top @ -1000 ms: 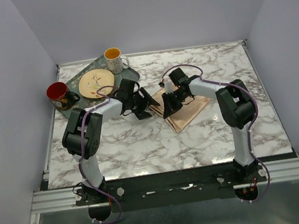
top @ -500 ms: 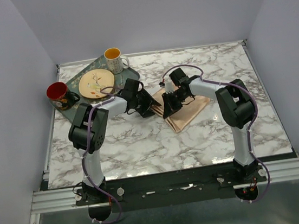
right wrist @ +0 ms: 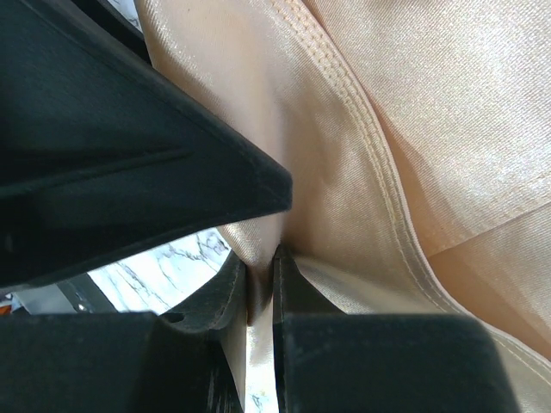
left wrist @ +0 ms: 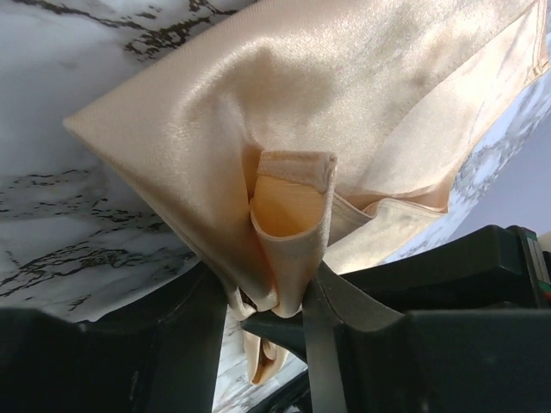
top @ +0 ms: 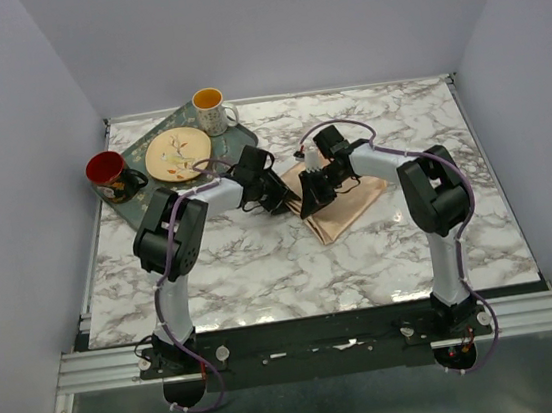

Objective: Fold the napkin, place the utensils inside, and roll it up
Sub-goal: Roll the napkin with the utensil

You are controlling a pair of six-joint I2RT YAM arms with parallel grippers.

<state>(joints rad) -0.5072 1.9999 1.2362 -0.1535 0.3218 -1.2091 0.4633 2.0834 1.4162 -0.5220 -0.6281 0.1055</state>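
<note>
The peach napkin [top: 354, 202] lies folded on the marble table, right of centre. My left gripper [top: 290, 202] is at its left corner. In the left wrist view a bunched, looped fold of the napkin [left wrist: 344, 103] fills the gap of the left gripper [left wrist: 267, 297] and touches both fingers. My right gripper [top: 314, 200] sits close beside it on the same corner. Up close, the right gripper [right wrist: 263, 277] is shut on a thin hemmed layer of the napkin [right wrist: 448, 112]. The utensils are out of view.
A dark green tray [top: 180, 113] at the back left holds a cream floral plate [top: 178, 153] and a white mug with an orange inside [top: 211, 111]. A red mug [top: 109, 174] stands at its left end. Both forearms crowd the napkin's left corner.
My left arm has reached rightward to the napkin's left corner and its jaws have narrowed around a fold of cloth. The right arm and its grip have stayed put.
</note>
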